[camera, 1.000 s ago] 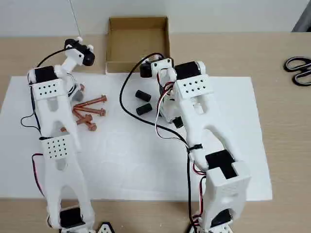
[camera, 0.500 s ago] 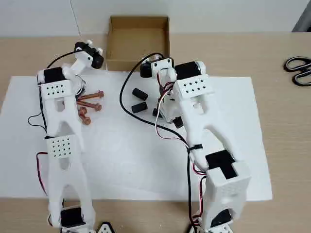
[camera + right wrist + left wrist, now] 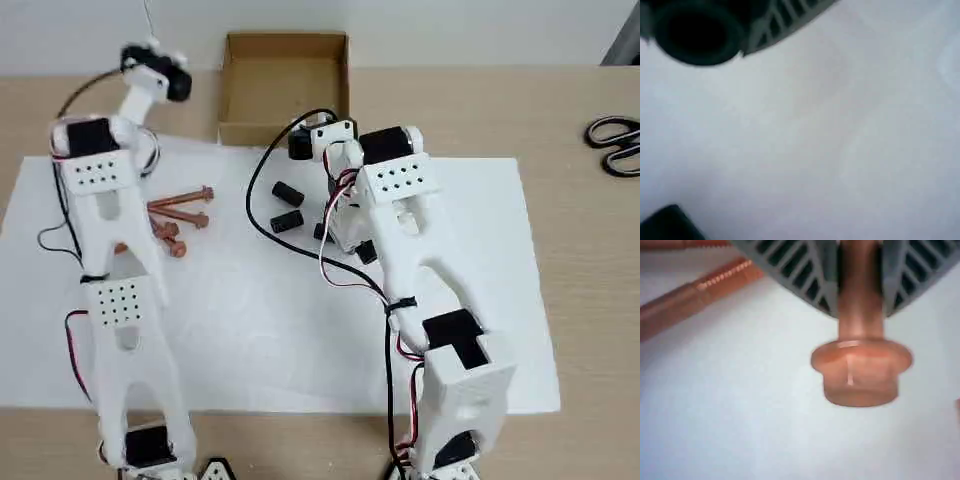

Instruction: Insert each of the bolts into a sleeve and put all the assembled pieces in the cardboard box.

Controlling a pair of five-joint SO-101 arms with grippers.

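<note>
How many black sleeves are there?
4. Two sleeves lie bare on the paper; a third peeks out beside the right arm, a fourth from under it. One of those is likely in its jaws. More may be hidden.

Copper bolts (image 3: pixel 180 199) lie clustered at left. The held bolt (image 3: pixel 860 365) is clamped by its shank in the left gripper (image 3: pixel 860 270), flanged head out. Two black sleeves (image 3: pixel 288 193) lie centre. The open cardboard box (image 3: pixel 250 133) sits far, centre.
</note>
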